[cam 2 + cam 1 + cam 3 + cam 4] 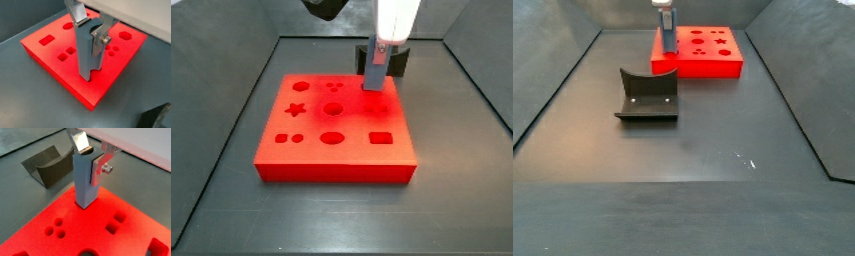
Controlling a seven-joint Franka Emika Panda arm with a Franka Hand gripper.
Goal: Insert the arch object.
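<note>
Wrist views, both: end effector [92, 158] [90, 30] clenched on the arch object [85, 183] [87, 60], a tall grey-blue piece held upright, with flat silver fingers [81, 143] pressed against the opposite faces of its upper part. Lower end of piece set against the top face of the red board [40, 218] [107, 75] at the arch-shaped hole by its corner; whether fully resting or just clear of the surface cannot be told. Semicircular notch made out at the lower end of the piece in a wrist view. Nearest other holes in a wrist view: cluster of three round ones and a pair of square ones, both apart from the piece. Side views: red board [345, 172] [714, 68] lying flat on the dark counter [700, 190], towards the far edge in a side view, and arch object [376, 70] [667, 35] standing at the board corner closest to the fixture. Fixture [50, 170] [647, 95], a dark L-shaped bracket on a base plate, placed near the middle of the counter, somewhat towards its left edge in a side view, close to the board but apart from it; partly hidden behind the held piece in a side view [400, 60] and showing only as a dark corner in a wrist view [157, 117].
</note>
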